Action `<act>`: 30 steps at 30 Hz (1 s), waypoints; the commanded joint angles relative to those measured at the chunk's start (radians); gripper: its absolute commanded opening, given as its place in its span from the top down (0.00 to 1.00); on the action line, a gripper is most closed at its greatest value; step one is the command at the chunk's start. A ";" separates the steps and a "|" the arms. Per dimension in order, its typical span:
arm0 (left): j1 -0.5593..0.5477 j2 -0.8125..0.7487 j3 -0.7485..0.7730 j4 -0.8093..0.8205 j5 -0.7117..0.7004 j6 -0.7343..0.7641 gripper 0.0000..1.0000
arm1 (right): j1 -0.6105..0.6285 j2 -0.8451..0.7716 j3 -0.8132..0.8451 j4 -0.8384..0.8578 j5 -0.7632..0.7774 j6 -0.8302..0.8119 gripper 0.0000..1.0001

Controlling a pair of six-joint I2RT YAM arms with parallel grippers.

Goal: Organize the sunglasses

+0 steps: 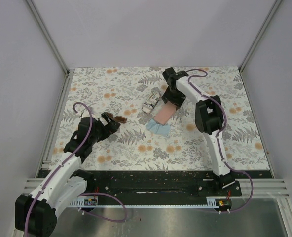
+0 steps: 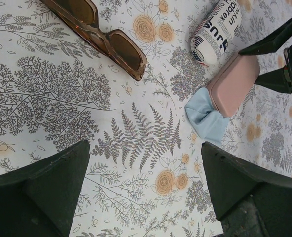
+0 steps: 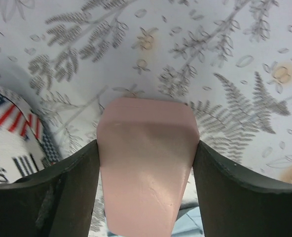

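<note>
Left fingers (image 2: 47, 192) stand released above the floral desk (image 2: 62, 98), brown-framed sunglasses (image 2: 104, 37) lying flat just beyond them; farther back, right fingers (image 3: 62, 192) grasp the pink hard case (image 3: 146, 163) by its sides, stars-and-stripes pouch (image 2: 216, 29) just beside.

My left arm (image 1: 62, 170) and right arm (image 1: 216, 143) wear white shells over black joints. A purple cable (image 1: 89, 123) loops along each. My left gripper (image 2: 143, 148) and right gripper (image 3: 146, 148) have matte black wedge-shaped fingers (image 2: 37, 192); black bases (image 1: 35, 217) at six o'clock.

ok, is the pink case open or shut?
Shut: pink case lies as one closed shell, no inside showing; blue cloth at one end.
</note>
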 commanded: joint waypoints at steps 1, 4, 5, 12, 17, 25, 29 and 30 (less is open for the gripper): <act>-0.002 -0.023 0.019 0.016 0.003 0.026 0.01 | 0.007 -0.262 -0.179 0.113 -0.006 -0.074 0.60; -0.002 -0.009 0.021 0.034 0.032 0.042 0.01 | 0.007 -0.420 -0.357 0.242 -0.042 -0.109 0.61; -0.005 -0.003 0.022 0.047 0.047 0.045 0.01 | 0.007 -0.492 -0.415 0.303 -0.070 -0.118 0.63; -0.126 0.078 0.083 0.084 0.063 0.124 0.01 | 0.007 -0.747 -0.806 0.603 -0.321 -0.146 0.64; -0.290 0.153 0.159 0.048 -0.078 0.180 0.01 | 0.061 -0.757 -0.890 0.629 -0.417 -0.109 0.63; -0.338 0.115 0.162 0.001 -0.155 0.178 0.01 | 0.257 -0.628 -0.831 0.640 -0.432 -0.088 0.57; -0.338 0.104 0.137 -0.018 -0.172 0.155 0.01 | 0.314 -0.536 -0.735 0.626 -0.427 -0.085 0.23; -0.338 0.107 0.136 -0.024 -0.172 0.149 0.01 | 0.313 -0.521 -0.712 0.600 -0.420 -0.080 0.07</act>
